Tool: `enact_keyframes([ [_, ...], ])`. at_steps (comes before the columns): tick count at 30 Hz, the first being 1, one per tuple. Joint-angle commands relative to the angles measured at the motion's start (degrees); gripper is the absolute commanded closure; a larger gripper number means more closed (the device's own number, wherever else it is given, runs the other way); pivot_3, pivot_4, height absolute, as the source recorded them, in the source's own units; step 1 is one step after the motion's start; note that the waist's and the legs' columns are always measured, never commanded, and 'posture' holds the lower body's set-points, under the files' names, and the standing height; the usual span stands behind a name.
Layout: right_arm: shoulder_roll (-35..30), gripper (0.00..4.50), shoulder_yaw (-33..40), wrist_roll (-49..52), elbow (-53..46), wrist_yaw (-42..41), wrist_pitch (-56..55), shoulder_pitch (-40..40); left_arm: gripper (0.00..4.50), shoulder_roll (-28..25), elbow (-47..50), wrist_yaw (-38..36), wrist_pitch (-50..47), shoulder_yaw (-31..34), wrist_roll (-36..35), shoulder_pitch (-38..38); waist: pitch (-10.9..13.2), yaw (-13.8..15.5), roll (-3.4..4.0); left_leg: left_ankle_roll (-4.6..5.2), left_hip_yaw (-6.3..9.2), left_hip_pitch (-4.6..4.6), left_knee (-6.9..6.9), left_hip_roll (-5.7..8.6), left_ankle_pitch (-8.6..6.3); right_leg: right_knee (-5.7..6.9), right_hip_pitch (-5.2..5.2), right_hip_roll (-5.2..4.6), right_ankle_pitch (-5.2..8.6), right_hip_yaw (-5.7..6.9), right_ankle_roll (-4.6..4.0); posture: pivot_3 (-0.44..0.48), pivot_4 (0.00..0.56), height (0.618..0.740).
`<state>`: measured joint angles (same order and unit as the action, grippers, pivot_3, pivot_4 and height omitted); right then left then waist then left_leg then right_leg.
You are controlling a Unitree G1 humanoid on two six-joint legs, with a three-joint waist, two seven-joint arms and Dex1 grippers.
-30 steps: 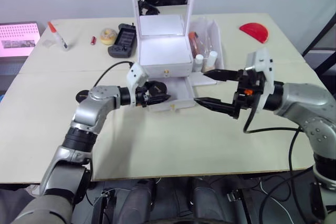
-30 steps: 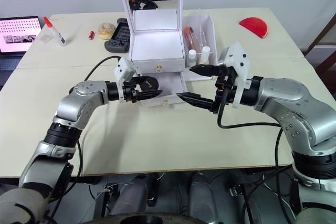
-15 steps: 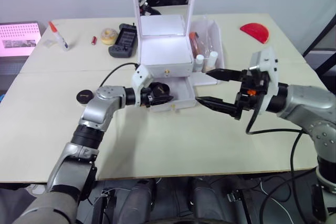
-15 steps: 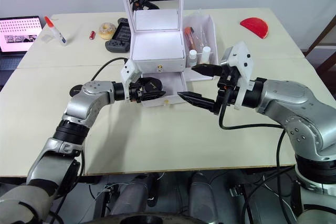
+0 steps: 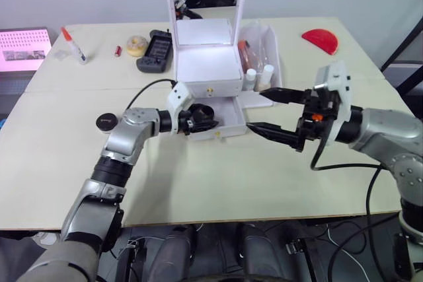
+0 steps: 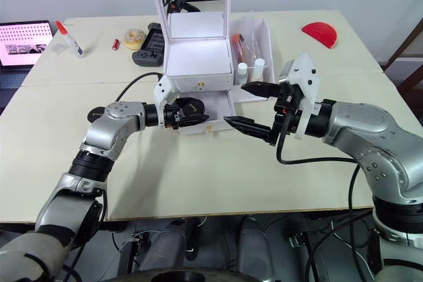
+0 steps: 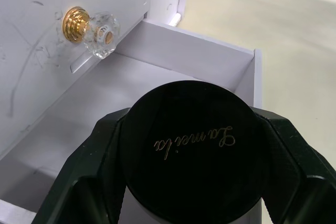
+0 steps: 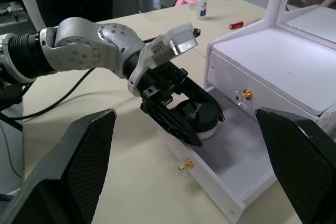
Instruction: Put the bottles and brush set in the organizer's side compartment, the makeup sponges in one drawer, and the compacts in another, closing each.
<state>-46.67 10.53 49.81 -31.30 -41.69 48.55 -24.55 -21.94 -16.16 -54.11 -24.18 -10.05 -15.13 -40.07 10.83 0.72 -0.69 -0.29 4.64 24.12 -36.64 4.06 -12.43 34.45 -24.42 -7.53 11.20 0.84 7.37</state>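
My right gripper [image 5: 269, 115] hangs above the table [image 5: 218, 183] with its fingers spread wide apart, holding nothing, just right of the pulled-out lower drawer [image 5: 228, 118]. My left gripper [image 5: 201, 117] is clamped on one compact [image 7: 191, 156], a round black disc with gold script on its lid, held over the open lower drawer. The second compact [image 5: 105, 121] lies on the table towards the left edge. Behind the open drawer I see the upper drawer [image 5: 209, 88] shut, gold knob showing, under the organizer [image 5: 205, 51] and its tall mirror. The side compartment [image 5: 268, 54] on its right holds bottles [image 5: 259, 76]. Near the far edge sit a black gadget [image 5: 154, 49], a yellowish roll [image 5: 136, 45] and a glue bottle [image 5: 73, 44]; a red half-disc [image 5: 320, 40] lies towards the far right corner.
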Motion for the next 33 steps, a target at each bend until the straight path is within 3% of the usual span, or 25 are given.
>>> enact_keyframes([
  [1,-0.9,0.0,1.9,0.7,-1.6,0.4,-0.5,0.0,0.05,-0.1,0.0,0.4,-0.1,0.7,0.6,-0.3,0.0,0.0,0.0,0.0,0.0,0.0,-0.02,0.0,0.0,0.02,0.0,0.0,0.0,0.0,0.0,0.0,0.15,0.737],
  [9,-1.1,0.0,1.9,0.4,-1.2,0.3,-0.8,0.0,0.05,-0.8,2.2,-0.1,-2.3,2.1,-1.2,-0.5,0.0,0.0,0.0,0.01,0.0,0.01,-0.14,-0.01,-0.01,0.09,0.01,0.0,0.0,0.0,0.0,0.0,0.15,0.737],
  [14,-2.5,0.0,4.2,0.1,-0.6,0.1,-1.0,1.3,0.05,-3.6,8.4,-2.1,-6.3,5.8,-5.7,1.4,0.0,-0.1,0.0,0.01,0.02,0.04,-0.14,-0.02,-0.01,0.1,0.01,0.0,0.0,0.0,0.01,0.0,0.15,0.737],
  [20,-7.4,0.0,17.0,-1.5,2.5,-3.5,-2.4,12.6,0.05,-16.9,21.8,-7.4,-15.9,19.7,-18.2,10.7,0.0,-0.1,0.01,0.06,0.05,0.15,-0.14,-0.07,-0.04,0.1,-0.1,0.01,0.01,0.0,0.01,0.0,0.15,0.737],
  [25,-9.0,0.0,30.5,-7.6,11.5,-10.5,-8.1,26.1,0.05,-30.2,17.8,-8.5,-11.5,35.4,-15.1,26.4,0.0,0.0,0.04,0.05,-0.03,0.07,-0.14,-0.07,-0.04,0.06,-0.02,-0.02,0.13,-0.02,-0.21,0.0,0.15,0.737],
  [28,-8.6,0.0,34.7,-9.6,16.8,-13.8,-11.8,30.6,0.05,-33.4,12.9,-7.6,-7.3,42.4,-13.0,33.5,0.0,0.0,0.05,0.05,-0.07,0.05,-0.14,-0.1,-0.06,0.0,-0.01,-0.02,0.14,-0.02,-0.22,0.0,0.15,0.737],
  [33,-6.9,0.0,37.9,-13.9,27.8,-17.5,-20.7,35.0,0.05,-33.5,6.9,-5.2,1.1,52.9,-9.4,44.8,0.0,0.0,0.05,-0.12,-0.09,0.07,-0.08,-0.15,-0.2,-0.2,0.04,-0.1,0.15,-0.02,-0.22,0.0,0.15,0.737],
])
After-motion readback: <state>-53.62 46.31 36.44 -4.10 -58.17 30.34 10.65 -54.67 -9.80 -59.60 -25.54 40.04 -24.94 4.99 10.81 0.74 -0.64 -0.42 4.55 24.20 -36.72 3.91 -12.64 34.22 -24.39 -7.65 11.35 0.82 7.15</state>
